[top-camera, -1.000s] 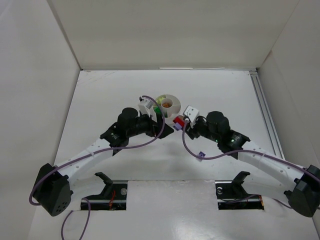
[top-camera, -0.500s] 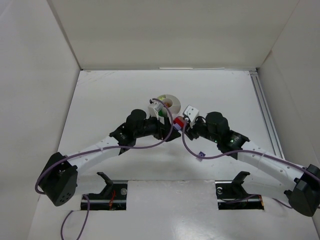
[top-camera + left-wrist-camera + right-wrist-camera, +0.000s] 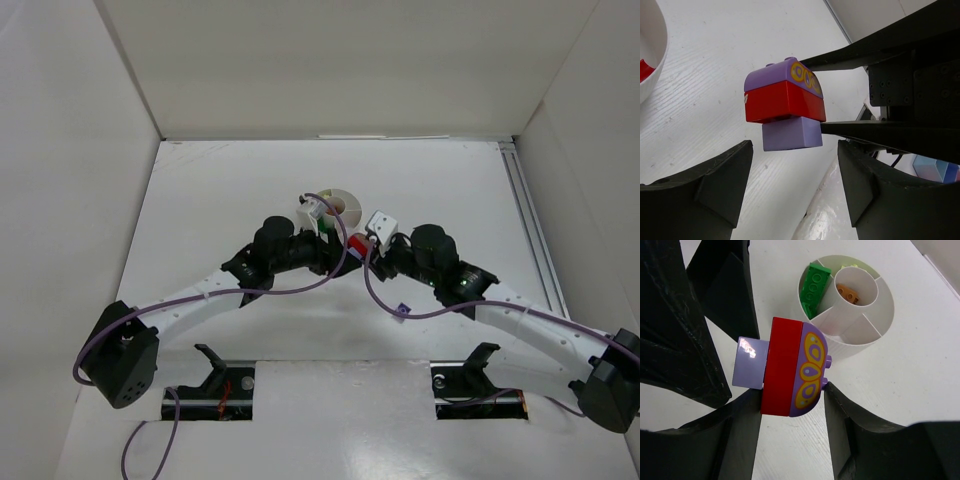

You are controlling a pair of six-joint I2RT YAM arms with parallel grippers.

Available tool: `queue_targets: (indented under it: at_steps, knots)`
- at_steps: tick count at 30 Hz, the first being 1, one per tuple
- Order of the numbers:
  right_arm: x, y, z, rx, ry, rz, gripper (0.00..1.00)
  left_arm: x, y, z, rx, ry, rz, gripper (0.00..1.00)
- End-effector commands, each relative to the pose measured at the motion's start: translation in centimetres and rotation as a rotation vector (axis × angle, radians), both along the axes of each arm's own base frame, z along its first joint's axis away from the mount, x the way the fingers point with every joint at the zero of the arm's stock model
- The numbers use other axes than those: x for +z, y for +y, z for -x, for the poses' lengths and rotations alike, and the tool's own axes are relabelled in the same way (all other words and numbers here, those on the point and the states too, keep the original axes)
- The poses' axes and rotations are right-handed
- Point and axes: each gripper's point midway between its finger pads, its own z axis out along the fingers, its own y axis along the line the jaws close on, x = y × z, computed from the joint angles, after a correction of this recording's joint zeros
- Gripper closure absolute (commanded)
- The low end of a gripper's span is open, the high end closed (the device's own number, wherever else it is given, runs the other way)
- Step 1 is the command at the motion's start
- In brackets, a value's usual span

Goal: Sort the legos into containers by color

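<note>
My right gripper is shut on a stack of legos: a purple curved piece with yellow markings, a red brick and a light purple brick. It holds the stack above the table beside the white dish. My left gripper is open, with its jaws on either side of the light purple brick and not touching it. In the top view the two grippers meet at the stack, just in front of the dish. The dish holds a dark green brick, an orange brick in the centre well, and a lime piece.
A loose purple brick lies on the table by the right forearm. White walls enclose the table on three sides, and a rail runs along the right edge. The dish rim shows red inside at the left wrist view's edge.
The left arm has swung right from the dish to the held stack, and its jaws have narrowed. The right arm and the stack have stayed still.
</note>
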Motion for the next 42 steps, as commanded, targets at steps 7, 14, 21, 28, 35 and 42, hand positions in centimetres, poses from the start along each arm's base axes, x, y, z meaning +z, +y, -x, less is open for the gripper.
queue_targets:
  at_steps: [7,14,21,28,35,42]
  knots:
    - [4.1,0.8,0.3,0.023,-0.084,-0.111,0.74,3.8,-1.1,-0.7,0.0,-0.058,0.098,0.45]
    - [3.7,1.0,0.7,0.044,-0.073,-0.108,0.74,4.8,-1.4,-0.3,-0.035,-0.075,0.136,0.42]
    - [3.4,0.9,0.5,0.033,-0.068,-0.1,0.74,6.5,-1.4,0.7,-0.082,-0.118,0.185,0.38]
    - [3.4,1.0,0.6,0.042,-0.067,-0.102,0.74,6.7,-1.5,0.7,-0.081,-0.115,0.195,0.44]
    - [3.9,1.1,0.7,0.054,-0.085,-0.111,0.74,6.8,-1.4,0.5,-0.057,-0.09,0.204,0.69]
    - [3.9,0.2,-0.2,-0.024,-0.086,-0.107,0.74,6.0,-1.0,0.8,-0.044,-0.053,0.191,0.79]
